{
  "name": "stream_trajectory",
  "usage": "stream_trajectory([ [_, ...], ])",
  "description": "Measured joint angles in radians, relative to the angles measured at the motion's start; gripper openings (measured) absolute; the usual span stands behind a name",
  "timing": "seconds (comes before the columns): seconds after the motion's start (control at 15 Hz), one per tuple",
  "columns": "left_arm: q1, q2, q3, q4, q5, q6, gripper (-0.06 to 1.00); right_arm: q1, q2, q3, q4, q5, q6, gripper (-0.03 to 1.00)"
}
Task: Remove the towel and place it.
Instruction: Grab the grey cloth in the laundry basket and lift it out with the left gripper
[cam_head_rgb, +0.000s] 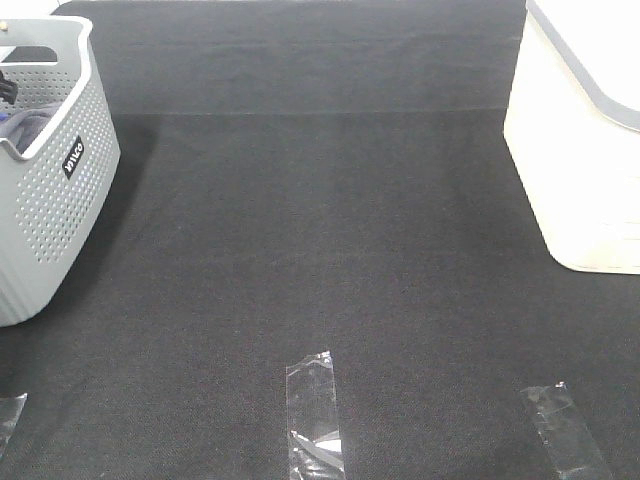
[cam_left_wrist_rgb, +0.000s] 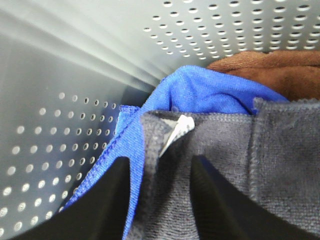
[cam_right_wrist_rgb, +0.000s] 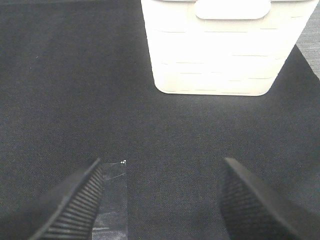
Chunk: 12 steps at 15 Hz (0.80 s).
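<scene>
A black cloth mat (cam_head_rgb: 330, 230) covers the whole table beneath me. Beyond the fingertips of my right pincer (cam_right_wrist_rgb: 160, 200), straight ahead, a white bin (cam_right_wrist_rgb: 215, 50) stands on the mat. A clear tape strip (cam_right_wrist_rgb: 114, 200) lies flat just beside one of that pincer's fingers. From above I see three pieces near the front edge: a centre strip (cam_head_rgb: 313, 410), a right strip (cam_head_rgb: 565, 430) and a left scrap (cam_head_rgb: 8, 415). A grey perforated basket (cam_left_wrist_rgb: 50, 75) stands on the mat around my left pincer (cam_left_wrist_rgb: 160, 195).
</scene>
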Motion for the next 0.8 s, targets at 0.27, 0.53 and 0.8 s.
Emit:
stream_trajectory([
  [0.27, 0.000, 0.000, 0.000, 0.028, 0.004, 0.000, 0.02, 0.000, 0.000, 0.000, 0.000, 0.000, 0.000, 0.63],
  [0.53, 0.000, -0.001, 0.000, 0.045, 0.014, 0.000, 0.00, 0.000, 0.000, 0.000, 0.000, 0.000, 0.000, 0.63],
  [0.8, 0.000, -0.113, 0.000, -0.021, 0.022, 0.000, 0.00, 0.000, 0.000, 0.000, 0.000, 0.000, 0.000, 0.63],
])
